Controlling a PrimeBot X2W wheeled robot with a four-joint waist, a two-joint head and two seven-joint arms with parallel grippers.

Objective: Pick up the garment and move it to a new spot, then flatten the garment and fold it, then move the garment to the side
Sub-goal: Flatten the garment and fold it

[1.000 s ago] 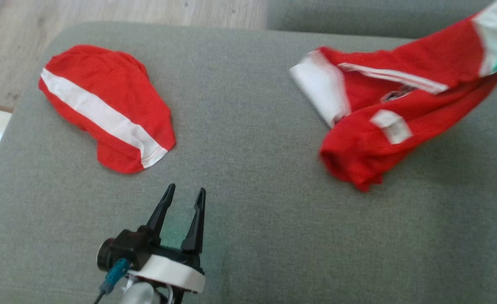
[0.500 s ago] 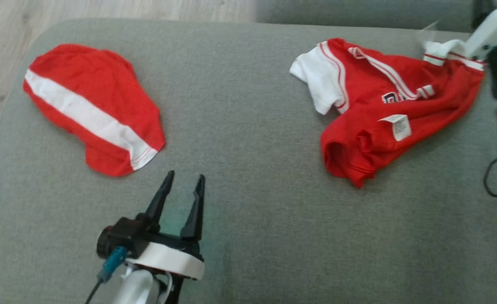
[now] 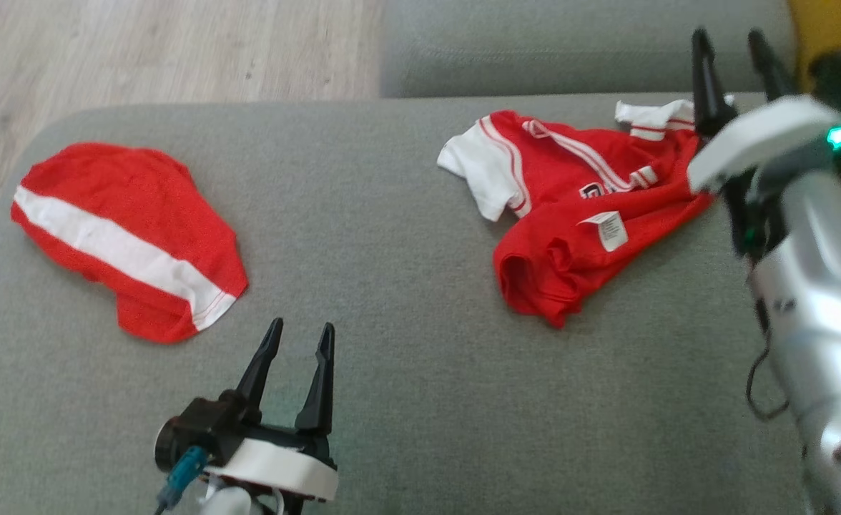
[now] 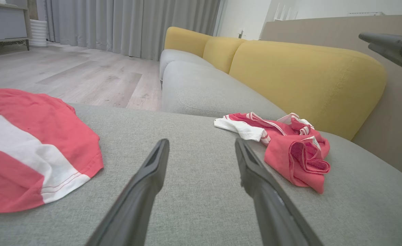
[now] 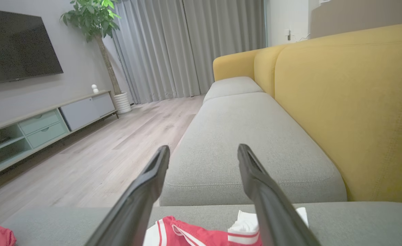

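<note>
Head view: we look down on the grey sofa seat (image 3: 406, 286), a broad cushion with a rounded far-left corner, and beyond it a pale wood floor (image 3: 141, 50). The garment (image 3: 578, 214), a red shirt with white sleeves and striped trim, lies crumpled on the right part of the seat near its back edge, with a white label turned up. Well apart from it, on the left part of the seat, lies a red cloth with a white band (image 3: 124, 239).

Our left hand (image 3: 301, 326) hovers over the near middle of the seat, fingers spread wide and holding nothing. Our right hand (image 3: 726, 34) is above the far right end of the garment. Its fingers are also wide apart with nothing between them, and in the left wrist view it is raised clear of the cloth.

In the right wrist view we see a yellow backrest (image 5: 351, 109) along the sofa and a second grey seat (image 5: 249, 136) running on past ours. Grey curtains (image 5: 187, 48) close the far wall, with a potted plant (image 5: 91, 13) beside them. A dark television (image 5: 16, 44) hangs over a low cabinet (image 5: 43, 123).
</note>
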